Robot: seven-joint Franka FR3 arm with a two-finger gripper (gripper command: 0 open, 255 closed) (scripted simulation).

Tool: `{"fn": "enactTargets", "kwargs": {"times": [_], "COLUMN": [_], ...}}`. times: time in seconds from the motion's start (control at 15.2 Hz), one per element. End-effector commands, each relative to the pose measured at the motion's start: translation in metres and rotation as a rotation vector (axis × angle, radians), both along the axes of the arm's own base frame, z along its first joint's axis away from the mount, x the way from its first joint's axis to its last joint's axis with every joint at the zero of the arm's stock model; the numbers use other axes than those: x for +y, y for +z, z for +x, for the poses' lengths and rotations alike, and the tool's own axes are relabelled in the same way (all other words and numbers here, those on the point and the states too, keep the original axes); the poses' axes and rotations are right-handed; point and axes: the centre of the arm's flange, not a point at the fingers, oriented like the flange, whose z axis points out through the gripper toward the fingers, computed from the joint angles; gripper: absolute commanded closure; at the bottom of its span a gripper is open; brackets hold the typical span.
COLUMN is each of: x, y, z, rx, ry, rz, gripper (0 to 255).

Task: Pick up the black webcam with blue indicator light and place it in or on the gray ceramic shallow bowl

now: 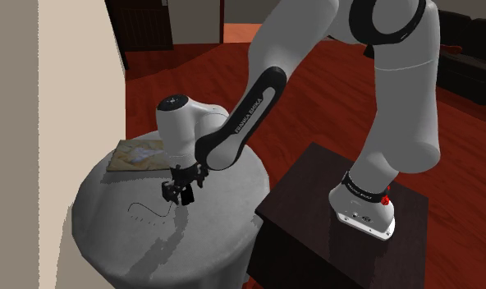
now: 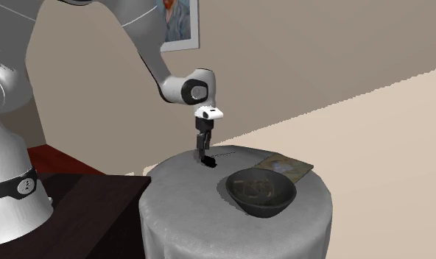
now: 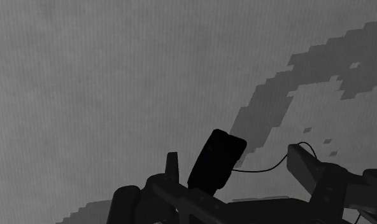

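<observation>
The arm (image 1: 241,123) leans down over a round grey bench (image 1: 110,238), and its jaws hang low, just above the top. From the wrist view the jaws stand apart: one black finger (image 3: 172,167) sits just beside the black webcam (image 3: 214,159), and the other finger (image 3: 303,164) stands well clear of it. The webcam lies between them, tilted, and I cannot tell whether the nearer finger touches it. A thin dark cable (image 3: 263,168) runs from the webcam toward the far finger.

In the second exterior view the webcam (image 2: 207,161) shows as a small black shape on the bench directly under the jaws. The dark grey shallow bowl (image 2: 261,193) sits on the same top at about four o'clock from the webcam, near the bench's edge and apart from it. A flat mottled mat (image 2: 286,165) lies at about three o'clock from the webcam, just behind the bowl.

In the shoulder view the cable (image 1: 147,212) trails across the bench at about eight o'clock from the jaws, and the mat (image 1: 139,153) lies at about eleven o'clock. The dark brown stand (image 1: 315,205) sits at three o'clock from the bench.
</observation>
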Motion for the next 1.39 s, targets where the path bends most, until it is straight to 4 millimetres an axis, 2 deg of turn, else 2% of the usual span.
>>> {"fn": "enactTargets", "kwargs": {"times": [0.0, 0.33, 0.79, 0.86, 1.32], "x": [0.002, 0.002, 0.002, 0.002, 0.002], "y": [-0.013, -0.037, -0.037, -0.037, -0.037], "z": [-0.001, -0.002, -0.002, -0.002, -0.002], "rx": [-0.001, -0.001, -0.001, -0.001, -0.001], "ry": [-0.001, -0.001, -0.001, -0.001, -0.001], "rz": [0.0, 0.0, 0.0, 0.0, 0.0], "gripper": [0, 0, 0, 255, 255]}}
